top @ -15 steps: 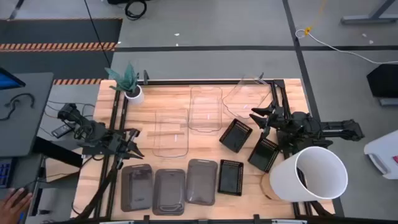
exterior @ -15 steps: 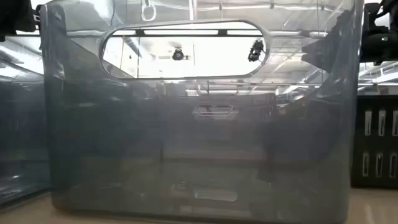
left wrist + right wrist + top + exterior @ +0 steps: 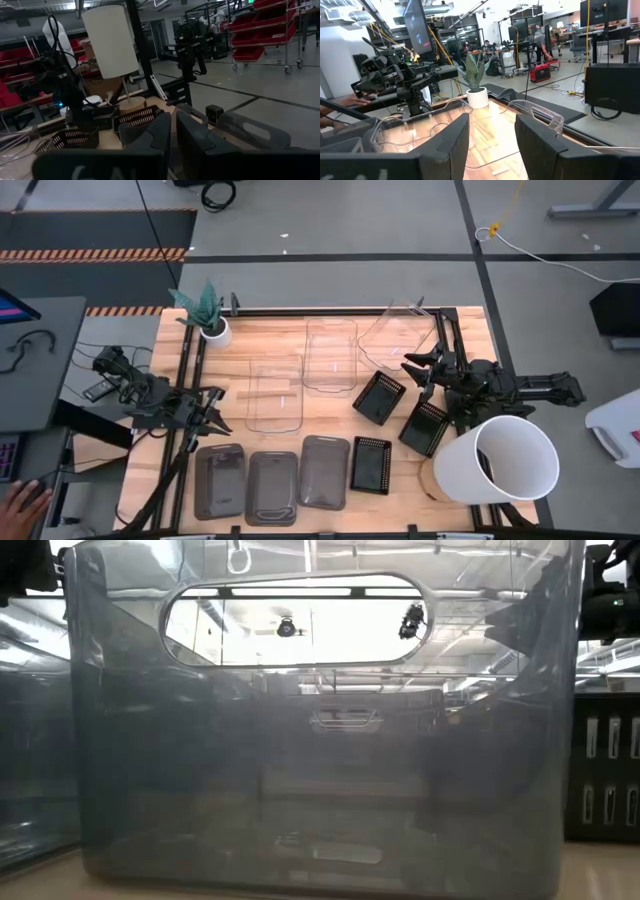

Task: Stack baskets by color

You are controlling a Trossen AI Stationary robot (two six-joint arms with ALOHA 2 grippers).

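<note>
High view: nine baskets are lying unstacked, clear ones (image 3: 330,354) rearward, smoky-grey ones (image 3: 271,486) frontward, black mesh ones (image 3: 379,396) rightward. Left wrist view: left gripper (image 3: 172,131) is hovering nearly closed, empty. Right wrist view: right gripper (image 3: 491,132) is hovering open, empty; all stacking remains

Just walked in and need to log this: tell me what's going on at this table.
Nothing is stacked yet. Three clear plastic baskets lie across the far half of the wooden table, three smoky dark-grey plastic baskets sit in a row along the near edge, and three black mesh baskets are scattered to the right beside a large white lampshade. The left gripper hovers shut above the grey row; the right gripper hovers open by the mesh baskets. Neither holds anything.
</note>
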